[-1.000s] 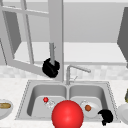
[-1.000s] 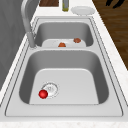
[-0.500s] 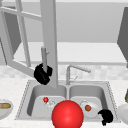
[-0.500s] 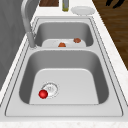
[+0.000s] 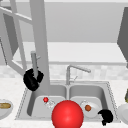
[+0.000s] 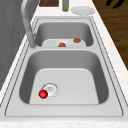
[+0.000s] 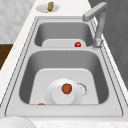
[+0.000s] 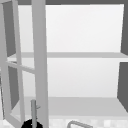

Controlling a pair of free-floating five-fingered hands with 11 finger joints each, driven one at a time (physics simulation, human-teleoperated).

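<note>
1. Two black hands show in the front view: the left hand has its fingers curled round the grey upright handle of the open cabinet door.
2. That handle stands upright on the door's side edge, near the bottom, above the left rear corner of the sink; in the upper view the same hand sits at the handle's foot.
3. Right hand hangs at the sink's front right corner, fingers curled in on nothing, just beside a white plate carrying an orange ball.
4. Left basin holds a small red ball touching the drain.
5. Faucet stands behind the divider.
6. Large red sphere sits at the front edge.
</note>
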